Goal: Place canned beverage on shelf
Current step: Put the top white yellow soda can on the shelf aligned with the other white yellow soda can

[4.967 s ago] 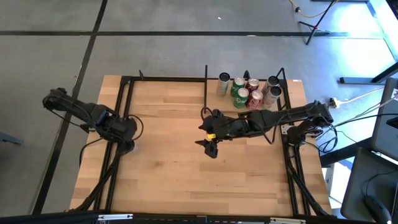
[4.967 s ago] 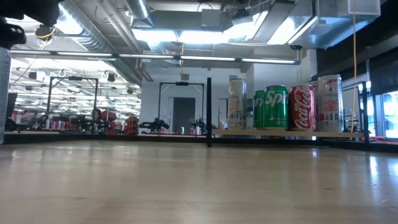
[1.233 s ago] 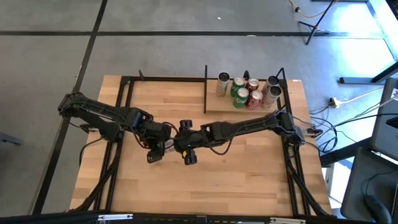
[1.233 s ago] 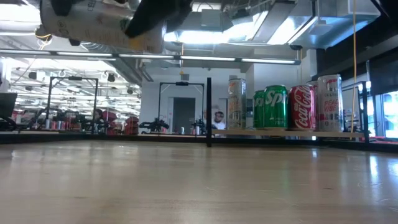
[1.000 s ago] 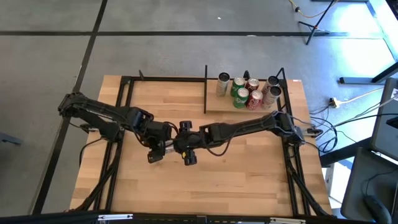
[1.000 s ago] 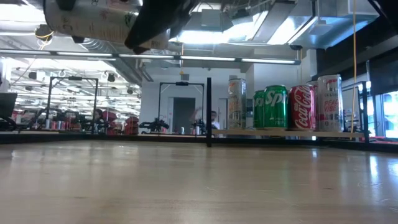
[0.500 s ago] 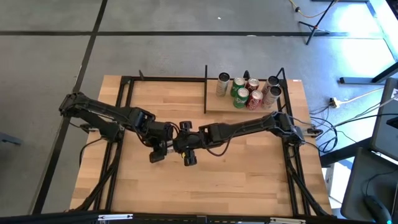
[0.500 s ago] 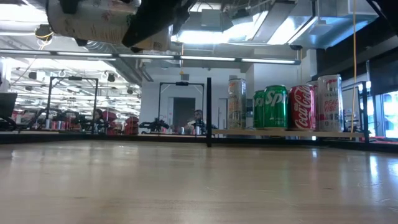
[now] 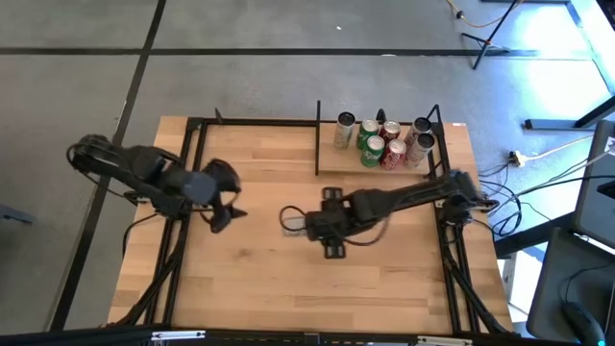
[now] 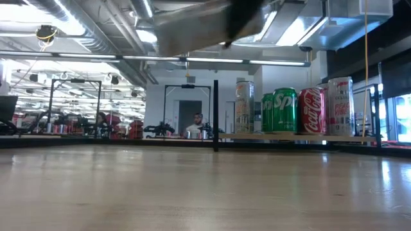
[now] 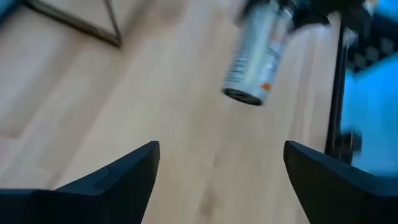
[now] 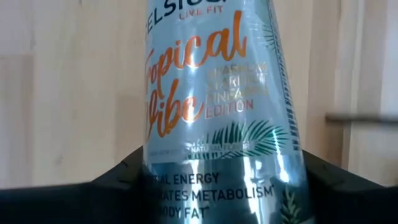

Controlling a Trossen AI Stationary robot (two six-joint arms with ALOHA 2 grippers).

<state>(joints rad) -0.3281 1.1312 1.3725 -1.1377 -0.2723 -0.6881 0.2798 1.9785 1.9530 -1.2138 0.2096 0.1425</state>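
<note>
**Can in right gripper over mid-table, shelf placement not done**

Right gripper point(image 9: 300, 222) clamps a slim silver can point(image 12: 221, 118), fingers on both sides of the body; right wrist view shows the "Tropical Vibe" label filling the frame between the dark fingers point(image 12: 121, 177). From above, the can point(image 9: 291, 221) pokes out of the gripper lying roughly level, above the wooden table point(image 9: 384, 288) near its middle. In the low view it is a blurred pale shape point(image 10: 192, 25) high up, clear of the tabletop. In the left wrist view the same can point(image 11: 255, 56) is seen farther off, hanging tilted over the wood with its end facing the camera.

Left gripper point(image 9: 223, 204) sits over the left part of the table, well apart from the can, jaws spread wide with nothing between them; left wrist view shows only bare wood between the two fingers point(image 11: 118, 180).

Shelf point(image 9: 327, 159) is at the far right of the table: small wood board inside black bars. Seven cans point(image 9: 382, 142) already stand there, spread across most of its width, green and red among them point(image 10: 286, 110). The board's left part holds a silver can.

Progress, as I judge it: can is picked up and in the right arm's grip, so the grasp is done. Left to do: carry it to the shelf, turn it upright, set it on a free part of the board without knocking the standing cans, then let go. Roughly the halfway mark.
</note>
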